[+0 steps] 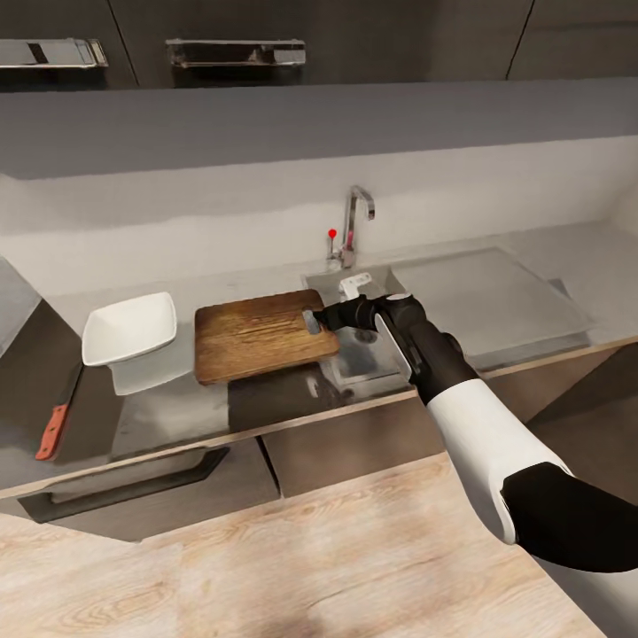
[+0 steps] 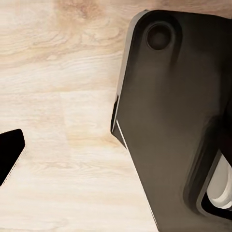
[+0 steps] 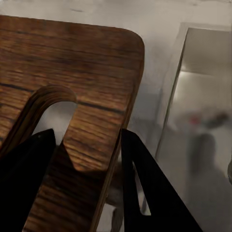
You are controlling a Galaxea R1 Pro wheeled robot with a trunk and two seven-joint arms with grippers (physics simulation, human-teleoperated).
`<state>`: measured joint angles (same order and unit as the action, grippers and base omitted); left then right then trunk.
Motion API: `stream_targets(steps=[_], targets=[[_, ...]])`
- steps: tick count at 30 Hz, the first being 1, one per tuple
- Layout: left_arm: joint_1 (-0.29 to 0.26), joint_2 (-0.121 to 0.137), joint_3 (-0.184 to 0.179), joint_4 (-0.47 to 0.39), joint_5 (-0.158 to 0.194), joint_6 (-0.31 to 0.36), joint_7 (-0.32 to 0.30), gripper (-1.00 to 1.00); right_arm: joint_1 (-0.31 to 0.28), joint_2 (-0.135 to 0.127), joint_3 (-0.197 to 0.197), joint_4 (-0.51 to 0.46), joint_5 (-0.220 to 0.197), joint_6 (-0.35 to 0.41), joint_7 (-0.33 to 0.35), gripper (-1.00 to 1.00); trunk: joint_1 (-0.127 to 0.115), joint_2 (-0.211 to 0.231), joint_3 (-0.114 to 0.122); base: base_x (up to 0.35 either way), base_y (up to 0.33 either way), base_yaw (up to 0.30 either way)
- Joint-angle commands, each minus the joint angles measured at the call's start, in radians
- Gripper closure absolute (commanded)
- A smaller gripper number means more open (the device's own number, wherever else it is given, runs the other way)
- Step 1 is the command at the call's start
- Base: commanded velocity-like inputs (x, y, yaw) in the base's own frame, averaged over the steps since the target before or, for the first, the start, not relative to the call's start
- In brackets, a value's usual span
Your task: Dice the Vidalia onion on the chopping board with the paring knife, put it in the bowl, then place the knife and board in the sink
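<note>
**Right gripper at slotted end of chopping board, beside sink**

Landmark: chopping board [image 1: 261, 334]. It is held up above the grey tabletop [image 1: 168, 409], its slotted short end reaching the rim of the sink [image 1: 377, 359].

Left of board, farthest out: paring knife [image 1: 58, 415], orange-red handle toward the tabletop's front edge. Between knife and board: white square bowl [image 1: 130, 330], upright, just beside the board; contents not discernible.

At board's slot end: right gripper [image 1: 312, 322]. Right wrist view: its fingers [image 3: 145, 193] straddle the board's edge by the slot, one in the slot, one off the edge; they hold the board up.

Behind the sink: chrome tap [image 1: 354, 221].

Left gripper: open.
</note>
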<state>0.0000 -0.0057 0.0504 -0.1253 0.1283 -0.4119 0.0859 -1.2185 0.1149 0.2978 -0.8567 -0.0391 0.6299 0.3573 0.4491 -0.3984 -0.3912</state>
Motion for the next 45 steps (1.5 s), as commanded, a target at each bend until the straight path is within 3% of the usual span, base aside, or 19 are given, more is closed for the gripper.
stream_targets(steps=[1,12,18,38,45], targets=[[0.0,0.0,0.004,-0.001,0.002,-0.003,-0.001,-1.0,-0.001,0.0,0.0,-0.001,-0.01,0.007,0.0,1.0,0.001,-0.002,-0.001,0.247,0.194,0.0],[0.0,0.0,0.003,-0.001,0.002,-0.004,0.0,-1.0,-0.001,0.001,0.0,0.035,-0.009,0.003,0.0,1.0,0.001,-0.002,-0.001,0.057,0.041,0.0],[0.0,0.0,0.003,-0.001,0.002,-0.004,0.0,-1.0,-0.001,0.005,0.0,0.093,-0.009,-0.057,0.0,1.0,0.001,-0.002,-0.001,0.001,0.0,0.0],[0.0,0.0,0.003,-0.001,0.002,-0.004,0.0,-1.0,-0.001,0.017,0.001,0.156,-0.012,-0.077,0.002,1.0,0.001,-0.002,-0.001,0.002,0.0,0.0],[0.0,0.0,0.003,-0.001,0.002,-0.004,-0.001,-1.0,-0.001,0.026,0.001,0.181,-0.012,-0.117,0.003,1.0,0.001,-0.002,-0.001,0.184,0.02,0.0]])
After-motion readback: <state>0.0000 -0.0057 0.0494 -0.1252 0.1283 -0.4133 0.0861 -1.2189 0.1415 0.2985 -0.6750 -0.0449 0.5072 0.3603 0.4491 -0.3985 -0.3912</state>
